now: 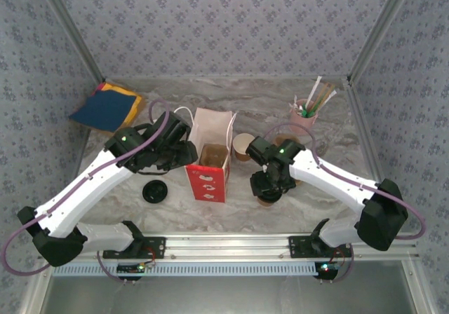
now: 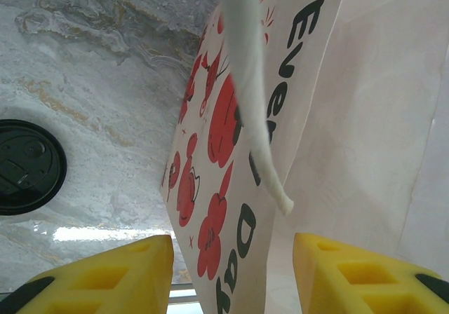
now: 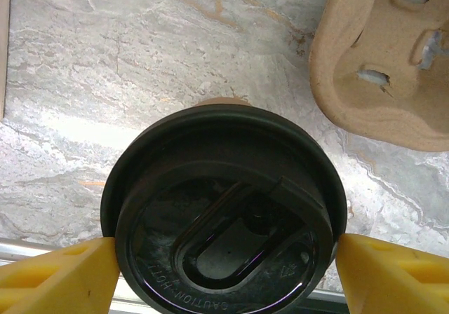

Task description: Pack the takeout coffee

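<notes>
Squarely inside the right hand (image 3: 226,275) stands takeout coffee (image 3: 224,209).

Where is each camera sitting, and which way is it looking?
Top external: high behind the arms, looking down at the table; left arm and right arm show.
Left wrist: on the left arm, facing the paper bag; yellow left fingers show.
Right wrist: on the right arm, looking down on the lidded takeout coffee; yellow right fingers show.
Shared: top and left wrist both see the bag and loose black lid.
</notes>
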